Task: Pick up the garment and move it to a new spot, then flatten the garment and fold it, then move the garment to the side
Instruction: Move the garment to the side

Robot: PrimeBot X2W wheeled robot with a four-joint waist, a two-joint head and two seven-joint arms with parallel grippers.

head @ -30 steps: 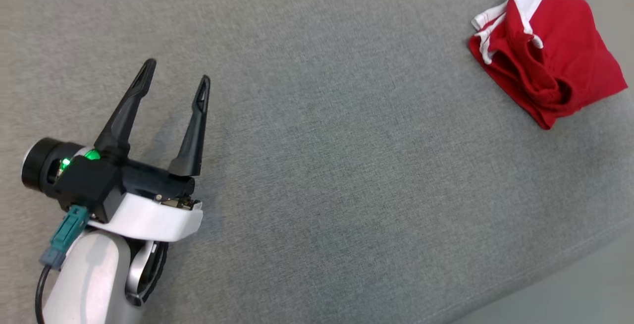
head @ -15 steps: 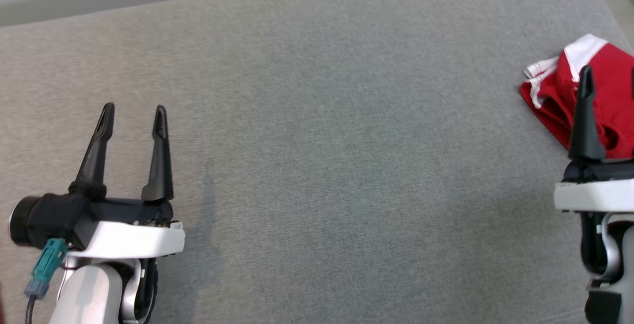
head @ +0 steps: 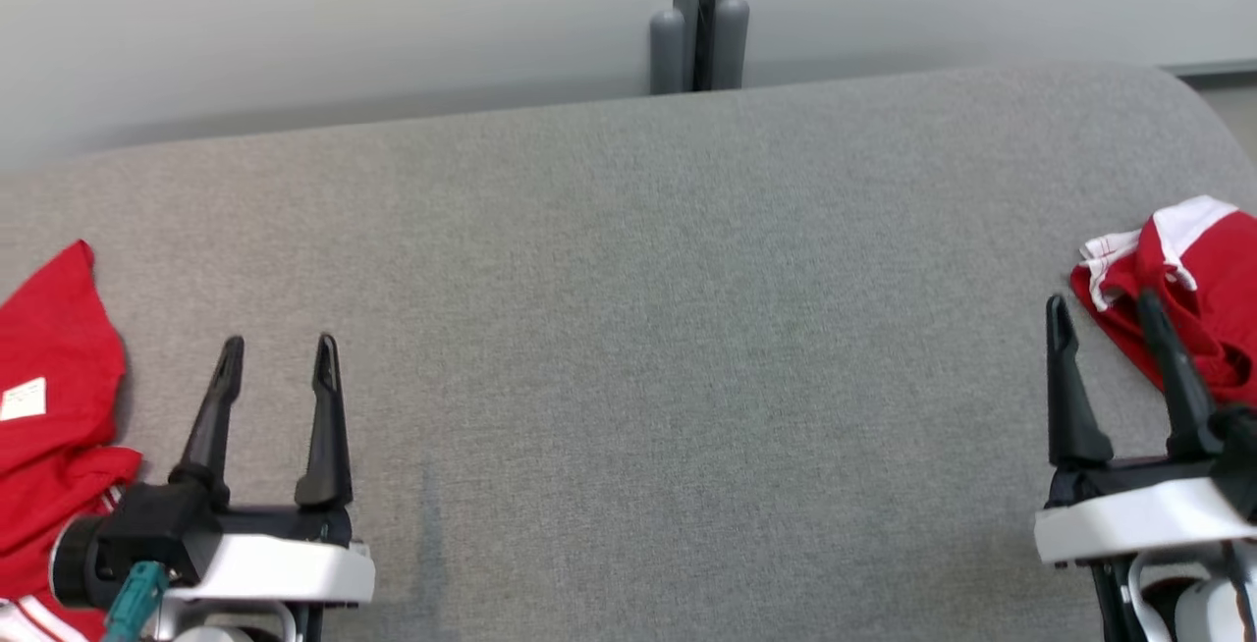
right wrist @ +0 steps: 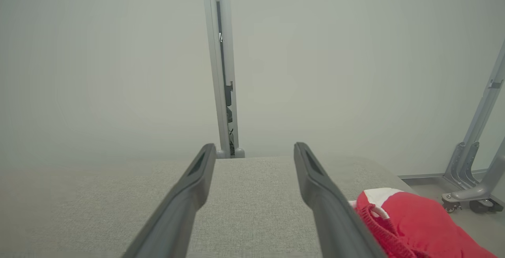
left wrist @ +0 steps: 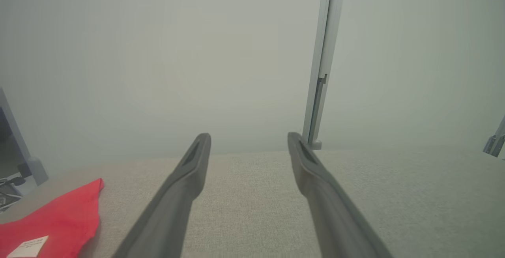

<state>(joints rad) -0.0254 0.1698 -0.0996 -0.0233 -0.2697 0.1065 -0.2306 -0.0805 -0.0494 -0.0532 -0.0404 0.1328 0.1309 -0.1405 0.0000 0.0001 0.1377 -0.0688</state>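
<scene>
Nearest the camera, the left gripper (head: 280, 342) sits low on the left with its 2 fingers fully parted and nothing between them. The right gripper (head: 1100, 302) is low on the right, also parted and empty.

Just left of the left gripper, a loose garment (head: 54, 377) lies spread and rumpled at the edge of the grey cushion (head: 628, 328), a white label showing on it. It looks like the piece to be worked next. It is thin red cloth, so probably light, limp and easy to drag. It would bunch if pinched in the middle, so a hem or corner near the label side seems the better hold.

Just beyond the right gripper, a folded garment (head: 1203, 298), red with white trim, sits at the cushion's right edge and looks already put aside.

Well apart from both, the middle of the cushion offers flat room for spreading. Farthest back stand a pale wall (head: 295, 14) and a grey post (head: 702, 14).
</scene>
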